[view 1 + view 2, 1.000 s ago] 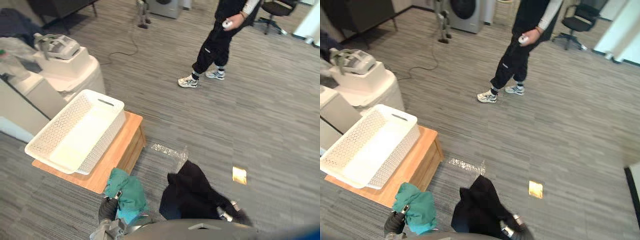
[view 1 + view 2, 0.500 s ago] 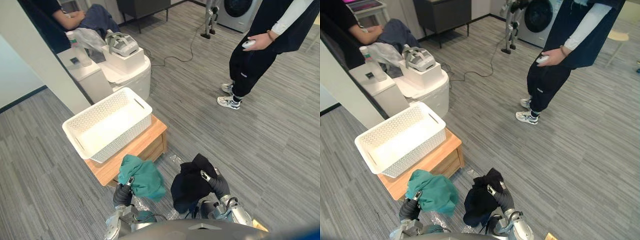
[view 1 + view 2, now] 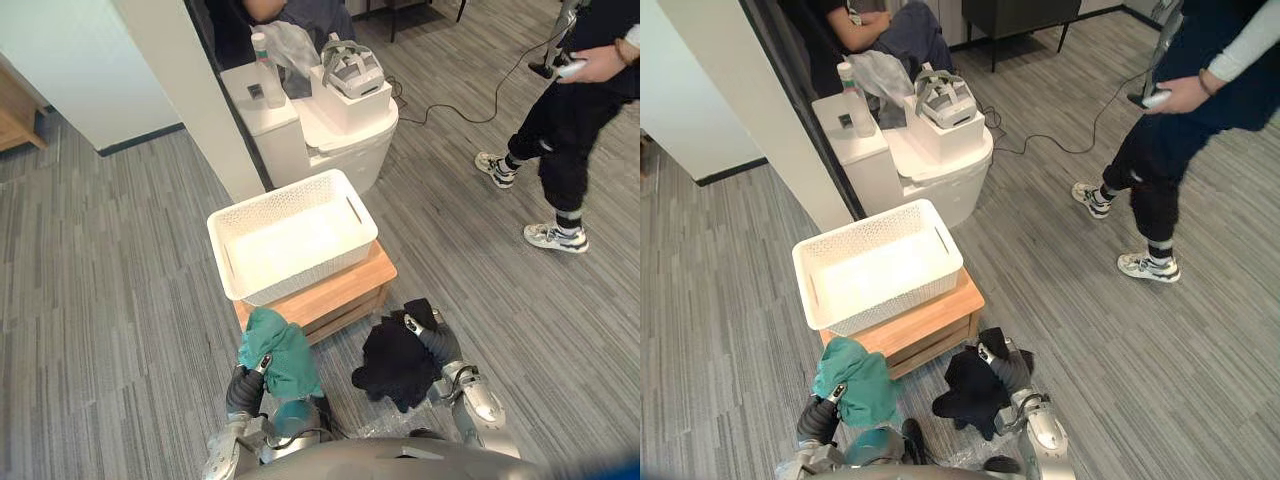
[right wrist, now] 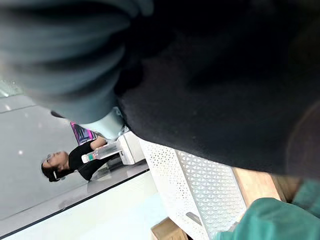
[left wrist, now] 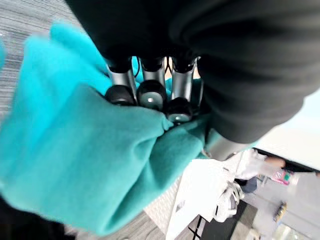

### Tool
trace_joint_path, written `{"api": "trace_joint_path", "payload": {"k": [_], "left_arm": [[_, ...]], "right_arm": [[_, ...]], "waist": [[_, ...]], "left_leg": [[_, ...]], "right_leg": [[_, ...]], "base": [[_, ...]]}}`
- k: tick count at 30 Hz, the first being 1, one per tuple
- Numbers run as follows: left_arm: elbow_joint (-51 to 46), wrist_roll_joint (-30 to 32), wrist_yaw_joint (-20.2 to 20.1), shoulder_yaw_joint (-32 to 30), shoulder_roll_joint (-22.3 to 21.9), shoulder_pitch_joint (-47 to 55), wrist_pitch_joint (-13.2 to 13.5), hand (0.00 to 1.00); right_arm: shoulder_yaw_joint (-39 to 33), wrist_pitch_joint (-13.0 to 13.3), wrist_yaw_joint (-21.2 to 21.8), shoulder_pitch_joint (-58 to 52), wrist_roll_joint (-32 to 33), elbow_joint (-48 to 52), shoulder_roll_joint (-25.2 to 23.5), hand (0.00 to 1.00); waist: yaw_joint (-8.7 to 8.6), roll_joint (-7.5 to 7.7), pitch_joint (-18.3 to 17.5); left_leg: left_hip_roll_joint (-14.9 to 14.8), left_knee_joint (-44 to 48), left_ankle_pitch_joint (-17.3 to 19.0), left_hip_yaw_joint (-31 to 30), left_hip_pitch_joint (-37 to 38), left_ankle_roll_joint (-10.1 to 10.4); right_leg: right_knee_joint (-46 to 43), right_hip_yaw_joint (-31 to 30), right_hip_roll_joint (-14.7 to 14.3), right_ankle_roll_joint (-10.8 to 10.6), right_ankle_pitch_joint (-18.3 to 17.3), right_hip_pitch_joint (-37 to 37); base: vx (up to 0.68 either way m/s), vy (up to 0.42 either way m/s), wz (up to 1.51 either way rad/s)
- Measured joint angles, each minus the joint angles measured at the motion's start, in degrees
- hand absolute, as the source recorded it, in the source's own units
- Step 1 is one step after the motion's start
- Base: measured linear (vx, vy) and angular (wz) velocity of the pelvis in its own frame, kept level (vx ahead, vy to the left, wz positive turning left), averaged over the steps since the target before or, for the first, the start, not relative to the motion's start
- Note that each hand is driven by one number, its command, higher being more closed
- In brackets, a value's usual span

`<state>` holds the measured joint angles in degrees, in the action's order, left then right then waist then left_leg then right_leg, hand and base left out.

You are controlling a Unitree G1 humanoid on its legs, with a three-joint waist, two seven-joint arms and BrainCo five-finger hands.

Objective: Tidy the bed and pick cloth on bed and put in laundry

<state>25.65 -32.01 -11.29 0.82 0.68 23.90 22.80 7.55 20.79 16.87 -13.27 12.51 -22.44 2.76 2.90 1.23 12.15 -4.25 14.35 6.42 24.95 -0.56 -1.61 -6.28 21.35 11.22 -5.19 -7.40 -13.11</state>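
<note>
Grey striped carpet (image 3: 120, 300) runs across the room, and on it a low wooden stand (image 3: 345, 290) carries a white perforated plastic laundry basket (image 3: 310, 275), which looks empty inside. A person in dark trousers (image 3: 565, 150) stands well off to the robot's right.

Just short of the stand, the left hand (image 3: 243, 388) has its fingers (image 5: 150, 92) curled tight into a bunched teal cloth (image 3: 280, 355). The right hand (image 3: 435, 345) is closed into a crumpled black garment (image 3: 395, 355), which hangs from it clear of the floor.

Judging by this, picking up is done (both pieces are in hand) and the drop is left: neither cloth is over the basket yet. How tidy the bed is cannot be judged.
</note>
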Motion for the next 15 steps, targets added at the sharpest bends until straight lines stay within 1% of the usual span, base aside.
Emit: {"api": "trace_joint_path", "payload": {"k": [1,2,3,4,5,6,7,8,9,11,12,13,14,15], "left_arm": [[-0.6,0.1,0.0,0.4,-0.5,0.0,0.0,1.00],[-1.7,0.1,0.0,1.0,-0.7,-0.1,-0.1,1.00],[-3.1,0.1,0.1,1.2,-0.4,-0.6,-0.2,1.00],[-3.2,0.1,0.2,1.0,-0.1,-1.0,-0.2,1.00],[-3.5,0.1,0.3,0.6,0.0,-1.1,-0.3,1.00],[-4.0,0.2,0.6,0.7,0.5,-1.0,-0.9,1.00],[-4.0,0.2,0.8,1.1,1.1,-1.0,-1.3,1.00],[-4.0,0.3,1.0,1.9,2.0,-0.8,-1.5,1.00],[-4.1,1.0,1.3,1.9,2.9,-1.1,-1.5,1.00],[-4.1,1.9,1.5,1.9,3.8,-1.9,-1.5,1.00],[-4.1,2.0,1.6,2.1,4.3,-1.8,-1.6,1.00],[-4.1,2.2,1.6,2.1,4.8,-1.8,-1.7,1.00],[-4.1,2.2,1.6,2.0,5.0,-1.8,-1.8,1.00],[-4.1,2.2,1.4,2.0,5.7,-1.7,-1.8,1.00]], "right_arm": [[0.2,0.0,-0.1,0.1,-0.3,0.0,0.4,1.00],[0.2,0.0,-0.3,-0.1,-0.3,-0.1,0.8,1.00],[0.3,0.0,-0.8,0.1,-0.2,-0.1,0.9,1.00],[0.7,0.0,-1.1,0.4,-0.2,-0.1,0.7,1.00],[1.7,0.0,-1.3,1.1,-0.2,0.0,0.7,1.00],[2.9,0.0,-1.6,1.6,-0.2,0.0,0.4,1.00],[3.5,0.0,-2.2,1.5,-0.2,0.0,0.6,1.00],[4.9,0.0,-3.4,1.6,-0.2,0.3,0.4,1.00],[6.2,0.1,-4.6,1.6,-0.2,1.3,0.0,1.00],[7.1,0.3,-6.2,1.7,-0.1,2.7,-0.1,1.00],[7.2,0.3,-7.8,1.5,0.1,4.1,-0.1,1.00],[7.0,0.3,-9.7,1.2,0.4,6.3,0.0,1.00],[6.8,0.3,-10.5,0.8,0.7,7.6,0.0,1.00],[6.6,0.9,-11.4,-0.1,1.5,9.1,0.0,1.00]], "waist": [[-0.12,-0.50,-0.3],[-0.18,-0.97,-0.5],[-0.31,-0.92,-0.5],[-0.25,0.14,0.0],[-0.18,1.29,0.7],[-0.55,2.71,1.2],[-0.95,2.55,1.6],[-1.68,2.39,1.5],[-2.02,2.39,1.5],[-2.02,2.37,1.5],[-2.53,2.13,1.4],[-2.95,2.07,1.3],[-3.11,2.20,1.2],[-3.30,3.14,0.5]], "left_leg": [[-0.8,0.8,1.4,-0.1,-0.5,-0.2],[-1.5,1.2,3.0,0.0,-0.3,-0.6],[-1.8,1.2,6.0,-0.2,0.6,-0.4],[-1.1,1.4,6.4,-0.1,0.9,-0.5],[0.1,1.3,6.8,-0.3,1.7,-0.6],[1.4,1.1,7.3,-1.6,3.0,-1.0],[1.5,1.2,7.6,-3.2,4.0,-1.2],[0.9,1.0,7.8,-5.9,4.7,-1.2],[0.2,0.6,7.8,-8.9,5.0,-1.2],[-0.2,-0.5,7.6,-12.6,5.6,-1.0],[-0.6,-0.9,7.7,-15.3,5.7,-0.6],[-0.7,-1.3,7.7,-17.8,5.6,0.3],[-0.6,-1.4,7.4,-19.0,5.6,1.2],[0.2,-1.4,7.5,-20.9,5.7,2.5]], "right_leg": [[-1.8,-0.1,-0.4,-0.4,-0.3,0.8],[-5.0,-0.1,-0.4,-0.9,-1.3,1.7],[-14.2,-0.5,1.4,-2.4,-4.4,4.9],[-19.6,-1.2,3.0,-2.5,-5.5,6.9],[-28.9,-2.8,5.5,-2.5,-5.3,10.7],[-39.9,-5.4,8.1,-1.5,-1.4,15.6],[-45.6,-7.2,8.6,-1.4,1.1,18.4],[-47.0,-8.3,7.6,-0.8,-2.9,20.1],[-44.8,-8.7,5.8,-0.5,-4.7,21.3],[-39.0,-9.9,3.4,-0.6,-5.4,22.8],[-32.6,-12.2,1.1,-0.8,-5.3,23.4],[-25.3,-15.8,-1.4,-1.8,-4.6,23.7],[-21.7,-17.7,-2.4,-2.3,-4.0,23.6],[-14.0,-20.6,-3.4,-1.7,0.1,23.1]], "base": [[0.01,0.026,0.07],[0.01,0.062,0.18],[0.01,0.038,0.17],[0.00,0.030,0.12],[-0.01,0.029,0.17],[0.06,0.041,0.44],[0.12,0.051,0.89],[0.17,0.028,1.28],[0.14,0.005,1.28],[0.16,-0.046,1.17],[0.22,-0.121,1.40],[0.20,-0.146,1.28],[0.25,-0.197,1.15],[0.32,-0.250,1.00]]}}
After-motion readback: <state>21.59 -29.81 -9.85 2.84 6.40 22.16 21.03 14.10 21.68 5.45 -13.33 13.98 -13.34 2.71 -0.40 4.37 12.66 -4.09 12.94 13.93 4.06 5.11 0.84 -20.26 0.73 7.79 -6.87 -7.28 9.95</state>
